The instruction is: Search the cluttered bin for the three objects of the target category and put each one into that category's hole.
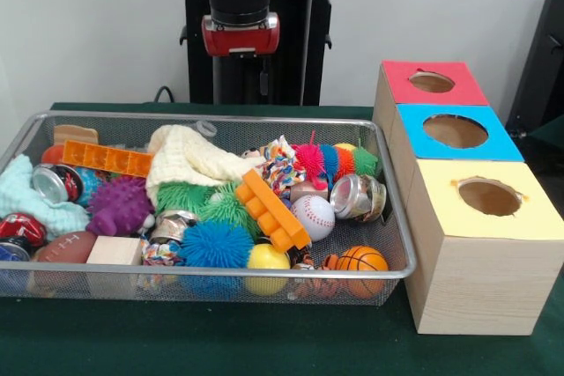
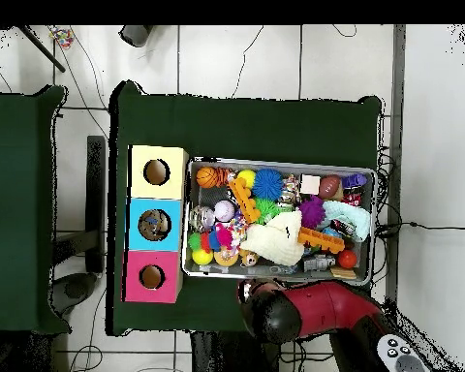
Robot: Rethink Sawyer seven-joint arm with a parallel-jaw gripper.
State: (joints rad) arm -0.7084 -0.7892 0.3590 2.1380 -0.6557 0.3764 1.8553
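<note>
The wire mesh bin (image 1: 398, 217) is full of toys and sits on the green table; it also shows in the overhead view (image 2: 375, 225). A small clear plastic piece (image 1: 204, 128), likely a bottle's end, pokes up at the back rim behind the cream cloth (image 1: 189, 158). A shiny crumpled container (image 1: 357, 195) lies at the right end; I cannot tell whether it is a bottle or a can. Other bottles are hidden. My gripper (image 1: 240, 48) hangs behind the bin's far rim, above the table; in the overhead view the arm's end (image 2: 263, 310) is just outside the bin.
Three wooden boxes stand right of the bin, with a red top (image 1: 467, 85), a blue top (image 1: 502, 143) and a yellow top (image 1: 538, 217), each with a round hole. Something shows inside the blue hole (image 2: 154, 225). Dented cans (image 1: 55, 182) (image 1: 22, 228), balls and orange bricks (image 1: 271, 210) fill the bin.
</note>
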